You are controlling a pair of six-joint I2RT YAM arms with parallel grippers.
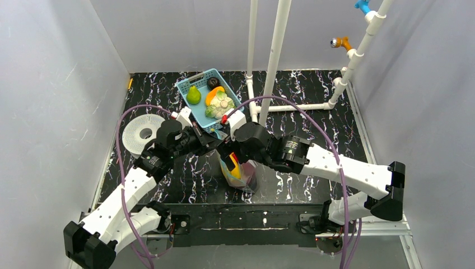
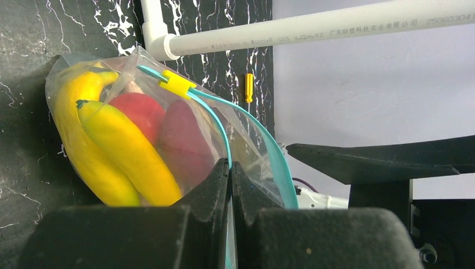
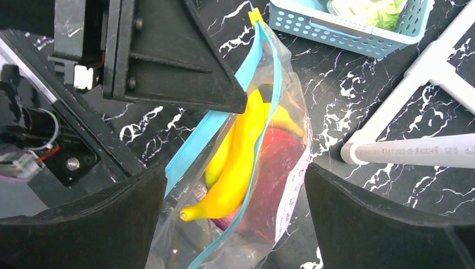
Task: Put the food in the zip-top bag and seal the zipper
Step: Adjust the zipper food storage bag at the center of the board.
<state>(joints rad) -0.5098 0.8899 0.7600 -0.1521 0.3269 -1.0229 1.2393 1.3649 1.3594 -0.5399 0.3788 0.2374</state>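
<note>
From above, the zip-top bag (image 1: 239, 170) stands near the middle of the near edge of the worktop (image 1: 313, 95), a black surface veined in white. The bag is clear, floppy plastic with yellow and red showing through; its mouth cannot be made out here. Toward the far edge sits one light-blue mesh basket (image 1: 187, 84) holding four pieces: a green pear (image 1: 194, 95), a white-green cabbage (image 1: 220, 105), an orange piece (image 1: 213, 95) and a dark round piece (image 1: 213, 83). One white ribbed disc (image 1: 143, 133) lies by the left edge. White pipes (image 1: 274, 61) rise at the far side.

In the left wrist view, the left end effector (image 2: 231, 168) is pinched tight on the zipper (image 2: 224, 131), a thin teal strip, with its fingers meeting on the strip. One yellow slider (image 2: 177, 84) sits farther along the strip. Through the glossy, creased film lies the food, packed close: two smooth curved yellow bananas (image 2: 120, 151), one round red apple (image 2: 143, 112) and one dull purple piece (image 2: 182, 143).

In the right wrist view, the right end effector (image 3: 235, 185) is spread wide, one black finger on either side of the bag; whether they touch it I cannot tell. From the slider the two teal lips run apart, with a banana showing between them, and the left end effector grips the broader lip. A corner of the basket with the cabbage shows at the top
</note>
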